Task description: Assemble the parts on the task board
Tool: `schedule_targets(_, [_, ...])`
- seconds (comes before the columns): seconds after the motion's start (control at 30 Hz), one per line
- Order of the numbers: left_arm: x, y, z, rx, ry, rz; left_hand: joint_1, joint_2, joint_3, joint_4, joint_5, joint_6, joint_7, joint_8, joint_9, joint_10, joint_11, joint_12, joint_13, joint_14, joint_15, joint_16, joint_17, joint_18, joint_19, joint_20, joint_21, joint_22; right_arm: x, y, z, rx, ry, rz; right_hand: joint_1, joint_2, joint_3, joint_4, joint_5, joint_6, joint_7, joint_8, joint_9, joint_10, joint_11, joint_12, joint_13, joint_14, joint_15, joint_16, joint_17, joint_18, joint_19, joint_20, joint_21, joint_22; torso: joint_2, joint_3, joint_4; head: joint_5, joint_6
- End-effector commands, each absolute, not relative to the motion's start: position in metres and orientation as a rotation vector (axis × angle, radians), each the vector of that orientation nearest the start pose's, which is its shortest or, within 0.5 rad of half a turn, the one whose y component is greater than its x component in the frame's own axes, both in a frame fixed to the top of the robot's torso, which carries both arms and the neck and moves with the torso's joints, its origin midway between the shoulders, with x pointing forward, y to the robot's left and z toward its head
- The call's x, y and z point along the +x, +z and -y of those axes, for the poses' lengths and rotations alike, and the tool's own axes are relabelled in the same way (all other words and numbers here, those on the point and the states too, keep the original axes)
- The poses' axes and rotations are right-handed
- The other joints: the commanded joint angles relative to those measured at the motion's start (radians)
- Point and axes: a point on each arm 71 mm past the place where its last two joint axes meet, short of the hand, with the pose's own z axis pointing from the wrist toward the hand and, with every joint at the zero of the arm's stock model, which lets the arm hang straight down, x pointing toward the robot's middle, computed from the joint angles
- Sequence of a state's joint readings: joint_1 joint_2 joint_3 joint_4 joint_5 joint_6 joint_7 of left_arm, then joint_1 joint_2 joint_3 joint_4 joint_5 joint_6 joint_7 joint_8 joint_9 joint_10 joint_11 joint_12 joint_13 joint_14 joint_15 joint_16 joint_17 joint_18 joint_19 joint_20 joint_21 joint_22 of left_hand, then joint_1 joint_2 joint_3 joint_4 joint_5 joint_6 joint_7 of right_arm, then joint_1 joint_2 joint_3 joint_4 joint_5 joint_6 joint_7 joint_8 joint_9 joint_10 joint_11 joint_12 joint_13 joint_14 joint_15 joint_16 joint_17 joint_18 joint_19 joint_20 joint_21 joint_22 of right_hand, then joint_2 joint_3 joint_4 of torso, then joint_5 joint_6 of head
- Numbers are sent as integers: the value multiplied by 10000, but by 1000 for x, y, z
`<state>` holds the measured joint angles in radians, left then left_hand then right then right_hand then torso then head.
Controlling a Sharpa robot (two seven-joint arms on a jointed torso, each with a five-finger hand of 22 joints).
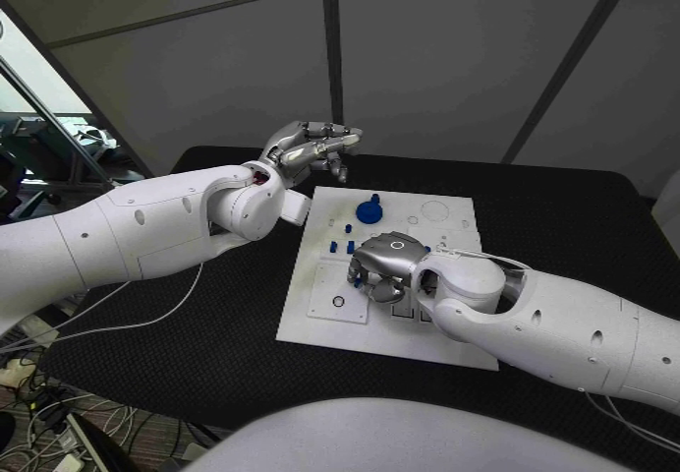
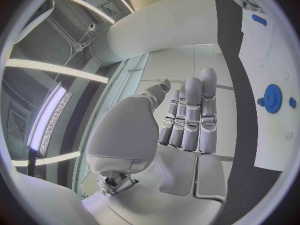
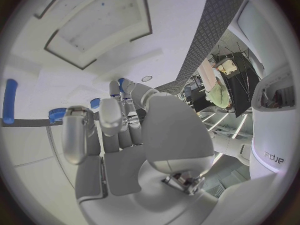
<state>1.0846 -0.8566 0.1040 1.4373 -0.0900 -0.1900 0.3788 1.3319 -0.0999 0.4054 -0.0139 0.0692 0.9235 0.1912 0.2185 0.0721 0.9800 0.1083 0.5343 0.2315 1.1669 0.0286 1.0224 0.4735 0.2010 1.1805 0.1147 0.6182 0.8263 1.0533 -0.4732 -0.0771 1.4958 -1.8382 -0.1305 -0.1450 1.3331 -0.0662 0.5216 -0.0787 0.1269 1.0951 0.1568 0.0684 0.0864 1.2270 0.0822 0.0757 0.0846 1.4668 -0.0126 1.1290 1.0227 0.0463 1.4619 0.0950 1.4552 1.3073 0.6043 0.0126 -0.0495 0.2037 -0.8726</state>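
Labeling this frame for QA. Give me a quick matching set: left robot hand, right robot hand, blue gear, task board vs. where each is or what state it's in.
Things:
1. left robot hand
2. right robot hand
3. blue gear
4. task board

States:
A. white plate lying flat on the black table
B. low over the middle of the board, fingers pointing down
C. raised past the board's far left corner, holding nothing
D. sits on the board's far half

Pairs: 1-C, 2-B, 3-D, 4-A

A black bench [image 1: 567,216] with a finely textured mat surface carries one thing directly: a flat white rectangular task board [image 1: 329,334] lying near its middle. Dark bench surface surrounds the board on every side.
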Motion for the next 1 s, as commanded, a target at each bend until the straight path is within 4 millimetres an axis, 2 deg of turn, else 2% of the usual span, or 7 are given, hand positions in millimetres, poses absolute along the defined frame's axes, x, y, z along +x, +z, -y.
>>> schedule_targets(0.03, [500,-186,-237,-10967,-16028,-13978,-34,15,-73,4,16,-49,-13,39,12,-61,-3,37,8,-63,-10,47,-15,-182,20,84,-42,-18,413,-259,18,-7401,7435,-17318,-126,-77,-94,-3,8,-182,9,-68,-37,-180,26,-76,-24,215,115,32,-13,-14,-27,63,-64,843,-5,3,-5,-6,0])
schedule_targets(0.27, [501,-187,-237,-10978,-16027,-14003,-35,13,-89,8,15,-61,-12,46,11,-72,0,45,7,-65,-9,50,-19,-182,21,84,-46,-21,413,-256,18,-7268,7495,-16928,-301,-304,-188,58,23,-912,168,-83,-190,-1054,227,-129,-191,99,295,-164,-338,144,-468,179,-525,206,-10,6,0,-9,0])
schedule_targets(0.37, [501,-187,-237,-10982,-16031,-14019,-36,12,-98,11,15,-66,-11,50,11,-78,1,50,6,-66,-8,52,-21,-182,22,84,-49,-23,412,-253,17,-7174,7599,-16590,-335,-418,-251,66,-6,-1510,58,-68,-216,-1648,252,-86,-206,-86,307,-470,-730,260,-794,248,-877,-251,-10,6,-5,5,0])
schedule_targets(0.47, [501,-187,-237,-10989,-16040,-14051,-37,12,-104,13,15,-70,-11,53,10,-82,2,53,6,-67,-8,53,-23,-182,23,84,-51,-24,411,-250,18,-7078,7760,-16190,-317,-456,-313,53,10,-1764,23,-63,-205,-1915,291,-21,-194,-171,325,-600,-921,305,-932,281,-1039,-452,-5,9,-8,8,0])
schedule_targets(0.63, [501,-188,-237,-11003,-16053,-14112,-23,25,-110,13,19,-80,-12,63,10,-93,0,62,4,-69,-8,56,-27,-182,25,84,-55,-27,409,-245,21,-6858,8063,-15594,-311,-456,-325,52,34,-1808,21,-60,-201,-1934,290,15,-187,-178,323,-621,-962,306,-931,284,-1044,-455,-10,3,-9,15,0])
schedule_targets(0.77, [501,-188,-237,-11020,-16056,-14165,-14,28,-113,11,21,-86,-12,67,9,-99,0,67,4,-69,-8,59,-29,-182,26,84,-57,-29,405,-239,26,-6657,8341,-15177,-313,-446,-342,66,96,-1795,30,-26,-180,-1901,273,111,-171,-180,308,-684,-1072,302,-910,281,-1035,-439,-3,17,-11,26,0])
schedule_targets(1.0, [501,-189,-238,-11054,-16015,-14244,-1,31,-121,7,22,-96,-11,74,8,-109,1,75,2,-66,-9,66,-31,-194,59,84,9,22,397,-230,57,-6172,8318,-15418,-358,-441,-379,140,119,-1540,4,87,-110,-1722,204,397,-155,-66,261,-534,-985,262,-761,232,-921,-278,-18,-9,-28,-82,0])
